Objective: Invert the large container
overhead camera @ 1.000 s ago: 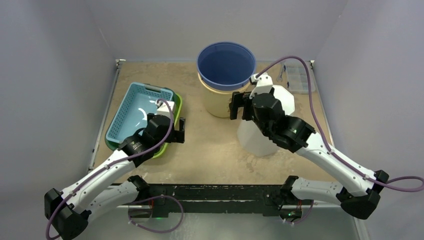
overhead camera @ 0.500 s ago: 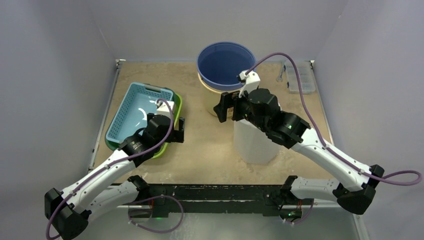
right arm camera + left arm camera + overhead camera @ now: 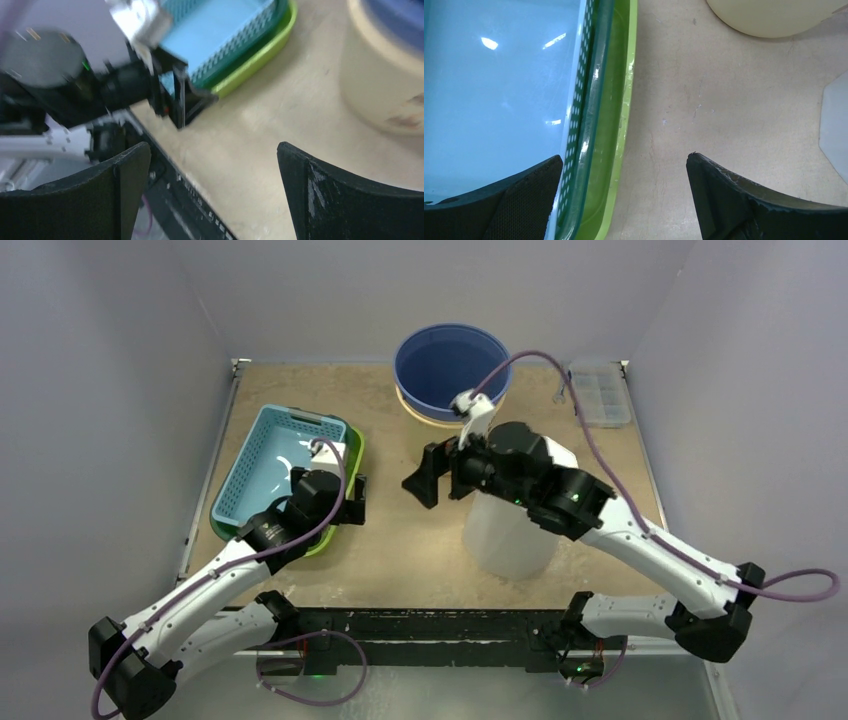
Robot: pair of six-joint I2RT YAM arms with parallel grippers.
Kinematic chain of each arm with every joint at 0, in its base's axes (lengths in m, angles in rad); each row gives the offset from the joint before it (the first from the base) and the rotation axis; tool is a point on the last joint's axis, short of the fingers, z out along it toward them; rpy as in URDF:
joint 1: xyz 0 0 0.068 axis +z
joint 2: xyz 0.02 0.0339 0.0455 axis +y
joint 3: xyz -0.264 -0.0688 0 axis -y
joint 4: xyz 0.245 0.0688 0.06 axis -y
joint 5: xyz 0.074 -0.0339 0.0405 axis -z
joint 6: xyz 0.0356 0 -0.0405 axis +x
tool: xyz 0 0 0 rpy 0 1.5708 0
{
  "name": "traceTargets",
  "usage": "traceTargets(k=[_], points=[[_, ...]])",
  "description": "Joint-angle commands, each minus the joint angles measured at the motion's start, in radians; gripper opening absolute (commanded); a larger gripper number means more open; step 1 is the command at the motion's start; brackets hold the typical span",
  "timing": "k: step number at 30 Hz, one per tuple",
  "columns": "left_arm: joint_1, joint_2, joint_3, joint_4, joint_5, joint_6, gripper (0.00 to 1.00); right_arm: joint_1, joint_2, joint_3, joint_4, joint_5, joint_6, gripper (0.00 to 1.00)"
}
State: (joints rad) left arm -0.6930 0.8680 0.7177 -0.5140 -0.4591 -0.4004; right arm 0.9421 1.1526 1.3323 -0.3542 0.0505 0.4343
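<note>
While my right pincer (image 3: pixel 423 475) hangs with jaws apart, the tall white container (image 3: pixel 503 538) stands upright on the surface (image 3: pixel 400 545) just to its right, under that same arm; my left pincer (image 3: pixel 352 502), also spread, straddles the green tray (image 3: pixel 354 445) rim, farther off
</note>
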Motion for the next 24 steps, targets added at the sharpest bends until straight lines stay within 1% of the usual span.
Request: traceTargets(k=[1, 3, 6, 8, 9, 11, 14, 15, 17, 18, 21, 22, 24], points=[[0.006, -0.032, 0.046, -0.020, -0.074, -0.010, 0.93, 0.085, 0.054, -0.088, -0.089, 0.055, 0.098, 0.99], [0.006, -0.043, 0.048, -0.028, -0.099, -0.018, 0.93, 0.086, 0.063, -0.110, -0.151, 0.115, 0.150, 0.99], [0.006, -0.058, 0.044, -0.030, -0.115, -0.024, 0.93, 0.086, 0.056, -0.181, -0.193, 0.138, 0.175, 0.99], [0.006, -0.060, 0.042, -0.028, -0.115, -0.024, 0.93, 0.087, 0.054, -0.222, -0.237, 0.182, 0.199, 0.99], [0.006, -0.059, 0.042, -0.029, -0.113, -0.023, 0.93, 0.086, 0.055, -0.233, -0.263, 0.217, 0.209, 0.99], [0.006, -0.050, 0.043, -0.030, -0.109, -0.024, 0.93, 0.085, 0.051, -0.250, -0.345, 0.314, 0.289, 0.99], [0.006, -0.036, 0.046, -0.032, -0.097, -0.026, 0.93, 0.065, 0.040, -0.273, -0.363, 0.495, 0.289, 0.99], [0.006, -0.031, 0.048, -0.033, -0.094, -0.026, 0.93, 0.035, 0.040, -0.271, -0.372, 0.536, 0.283, 0.99], [0.006, -0.024, 0.049, -0.037, -0.089, -0.026, 0.93, -0.069, 0.037, -0.269, -0.354, 0.548, 0.234, 0.99], [0.006, -0.022, 0.049, -0.036, -0.087, -0.025, 0.93, -0.133, 0.032, -0.277, -0.319, 0.538, 0.188, 0.99], [0.007, -0.018, 0.050, -0.036, -0.080, -0.023, 0.93, -0.256, 0.034, -0.298, -0.211, 0.493, 0.048, 0.99], [0.006, -0.017, 0.049, -0.035, -0.078, -0.023, 0.93, -0.292, 0.043, -0.292, -0.197, 0.462, 0.020, 0.99], [0.006, -0.013, 0.049, -0.037, -0.078, -0.023, 0.93, -0.338, 0.068, -0.263, -0.209, 0.411, 0.022, 0.99]])
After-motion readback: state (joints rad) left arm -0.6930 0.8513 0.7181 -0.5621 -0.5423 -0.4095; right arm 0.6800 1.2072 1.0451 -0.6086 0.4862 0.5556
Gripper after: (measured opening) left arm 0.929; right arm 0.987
